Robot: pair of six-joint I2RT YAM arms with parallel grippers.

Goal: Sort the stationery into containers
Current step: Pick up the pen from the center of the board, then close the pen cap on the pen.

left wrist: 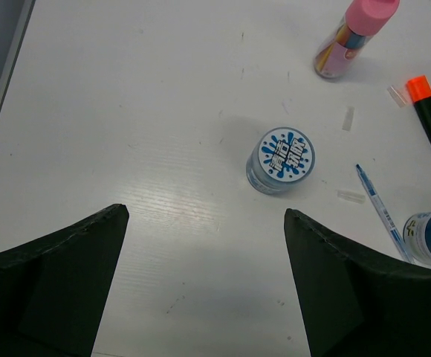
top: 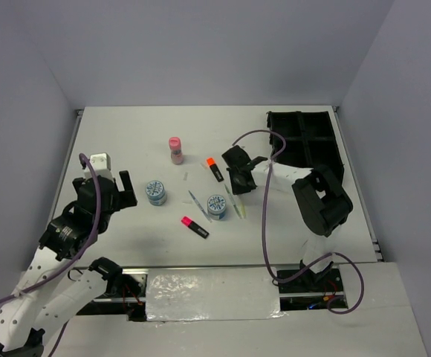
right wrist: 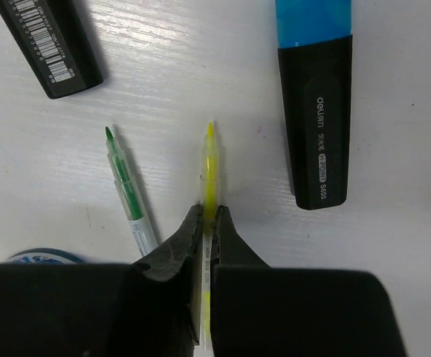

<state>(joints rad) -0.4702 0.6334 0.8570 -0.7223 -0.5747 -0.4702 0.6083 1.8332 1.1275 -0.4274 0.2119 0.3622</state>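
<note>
My right gripper (right wrist: 209,217) is shut on a thin yellow pen (right wrist: 210,160) that lies on the white table; in the top view the gripper (top: 238,182) is at mid-table. A green pen (right wrist: 130,195) lies just left of it and the blue-capped highlighter (right wrist: 313,104) just right. The orange-capped highlighter (top: 215,169), the pink-capped highlighter (top: 195,227), two blue-white tubs (top: 155,192) (top: 216,206) and the pink bottle (top: 175,149) lie on the table. My left gripper (left wrist: 204,216) is open and empty, short of the left tub (left wrist: 281,159). The black organiser tray (top: 305,141) is at the far right.
A blue pen (left wrist: 379,212) lies between the two tubs. A black highlighter body (right wrist: 48,41) lies at the upper left of the right wrist view. Small strips of clear tape (left wrist: 348,119) are scattered near the pink bottle (left wrist: 353,37). Grey walls close in the table.
</note>
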